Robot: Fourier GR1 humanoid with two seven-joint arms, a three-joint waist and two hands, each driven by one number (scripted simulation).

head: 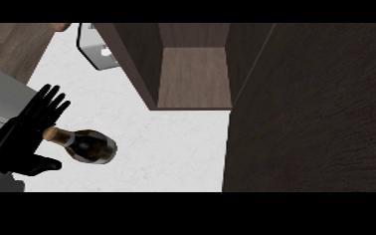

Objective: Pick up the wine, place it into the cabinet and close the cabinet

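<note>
The wine bottle (90, 146), dark with a gold-foiled neck, stands on the white counter (172, 152) at the lower left. My left hand (29, 129) is right beside it on its left. The fingers are straight and point up the view, the thumb sticks out below, and the bottle's neck is against the palm side. I cannot see any finger curled round the bottle. The dark wood cabinet (195, 77) stands open at the upper middle, its brown shelf bare. Its open door (301, 114) fills the right side. My right hand does not show.
A grey metal bracket-like piece (99, 55) with a thin wire lies at the counter's upper left. A grey block (11, 94) sits at the left edge. The cabinet's left wall (132, 64) juts out between the bottle and the shelf.
</note>
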